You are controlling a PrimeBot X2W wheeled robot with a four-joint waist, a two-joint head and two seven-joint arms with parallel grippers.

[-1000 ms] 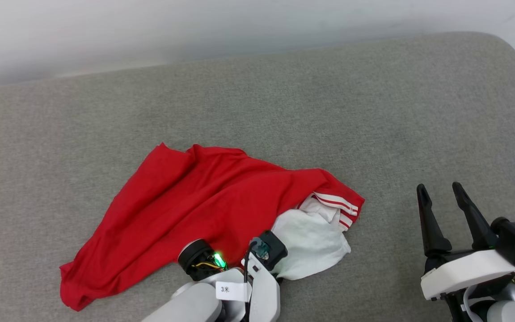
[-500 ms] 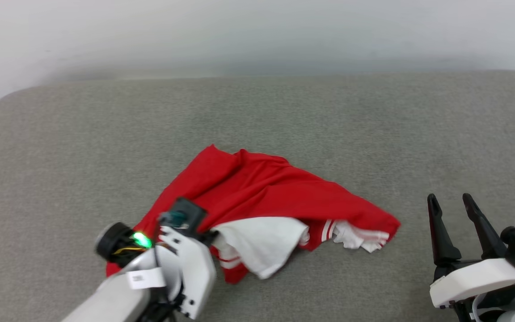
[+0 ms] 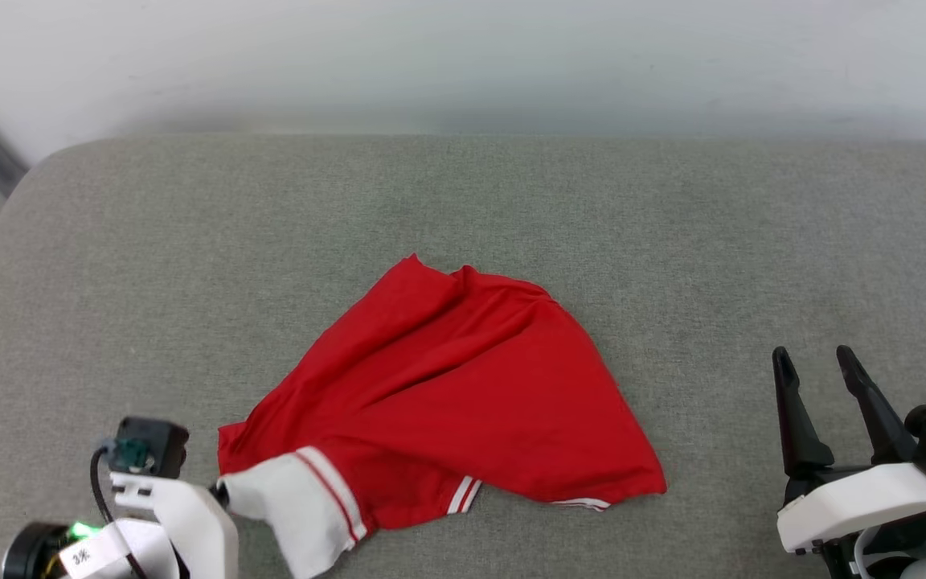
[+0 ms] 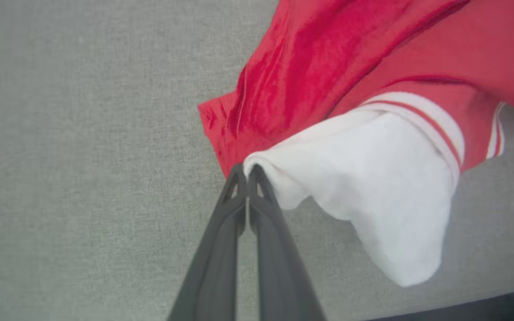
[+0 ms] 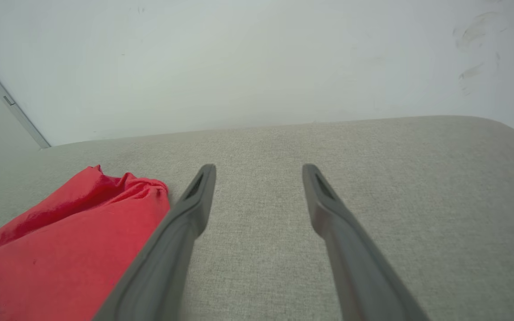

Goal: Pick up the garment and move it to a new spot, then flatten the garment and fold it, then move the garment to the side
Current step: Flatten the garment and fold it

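Left hand (image 4: 244, 171) lower left, pinched tight on garment (image 3: 463, 386); right hand (image 3: 813, 355) lower right, spread wide.

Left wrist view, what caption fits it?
The left hand pinches the garment by its white sleeve over the grey cushion.

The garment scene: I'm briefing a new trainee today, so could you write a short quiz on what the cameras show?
1. True or false: the right gripper is shut on the garment.
2. Where does the left gripper pinch the garment? A) its far red corner; B) at the white sleeve; C) nowhere, it is open.
3. Fill in: the garment lies bunched on a ___ upholstered surface.
Key: 1 false, it is open and apart from the cloth; 2 B; 3 grey.
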